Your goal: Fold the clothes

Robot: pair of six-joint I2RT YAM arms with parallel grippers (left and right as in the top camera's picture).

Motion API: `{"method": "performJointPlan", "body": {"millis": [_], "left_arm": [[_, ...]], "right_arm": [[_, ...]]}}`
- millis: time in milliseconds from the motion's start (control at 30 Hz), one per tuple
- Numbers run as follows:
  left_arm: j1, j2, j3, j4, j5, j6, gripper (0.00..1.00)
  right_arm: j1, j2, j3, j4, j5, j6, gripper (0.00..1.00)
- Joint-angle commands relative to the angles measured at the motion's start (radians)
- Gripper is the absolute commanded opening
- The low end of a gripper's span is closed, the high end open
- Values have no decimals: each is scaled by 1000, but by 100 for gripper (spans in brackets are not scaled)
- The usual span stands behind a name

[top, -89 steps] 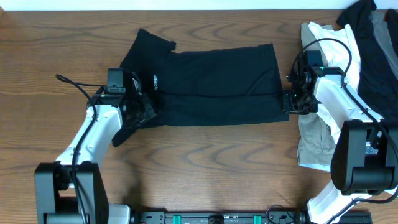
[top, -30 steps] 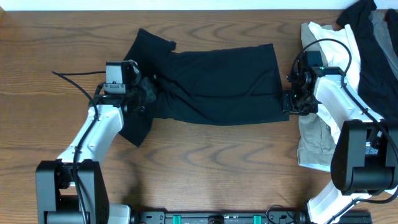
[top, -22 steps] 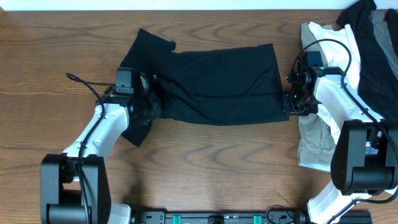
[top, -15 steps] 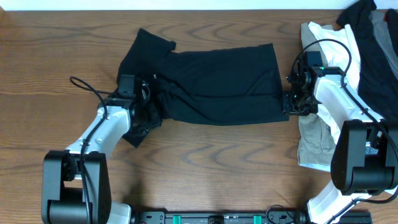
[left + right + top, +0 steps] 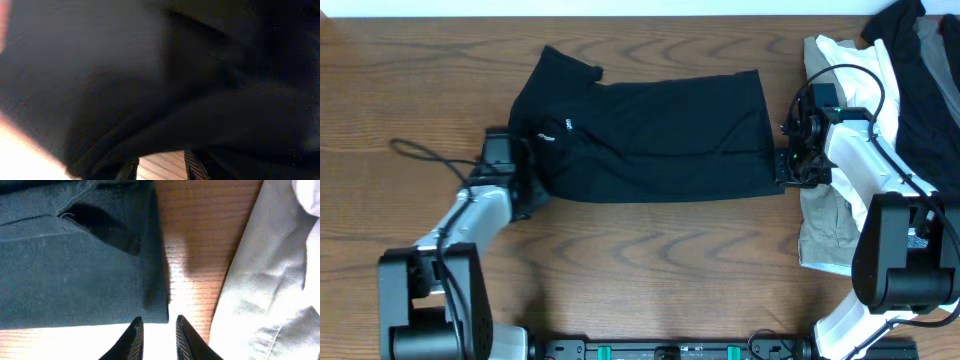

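Black polo shirt (image 5: 660, 140) flat on table (image 5: 410, 60). Left gripper (image 5: 523, 188) at collar end, smothered in cloth; grasp indiscernible. Right gripper (image 5: 156, 330) fingers narrowly parted, empty, at hem corner.

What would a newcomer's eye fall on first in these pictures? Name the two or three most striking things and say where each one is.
A black polo shirt lies stretched across the middle of the wooden table, folded into a long band with white lettering near its left end. The left gripper sits at the shirt's left end and the right gripper at its lower right corner. White and beige garments are heaped along the table's right side.
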Motion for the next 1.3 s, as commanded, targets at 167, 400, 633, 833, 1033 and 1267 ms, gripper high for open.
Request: {"method": "performJointPlan", "body": {"millis": [167,400,633,833,1033,1267], "left_arm": [[155,28,-27,-25,35,-12,33],[161,6,-26,-117,141,14,32],[155,-186,-25,-171,395,71,27],[75,-321,-25,-122,412,204,26],[-11,-239,-25,-32,407,220,26],[-32,-54,-25,132,408,219,27]], "right_arm": [[5,-5,-4,1,-3,-21,21],[5,-5,-4,1,-2,-22,21],[5,-5,-4,1,-5,-23,16],[6,-5,-4,53,-104,-66,17],[8,-5,-4,82,-169,-67,17],[53,-5,-4,79,-191,-111,15]]}}
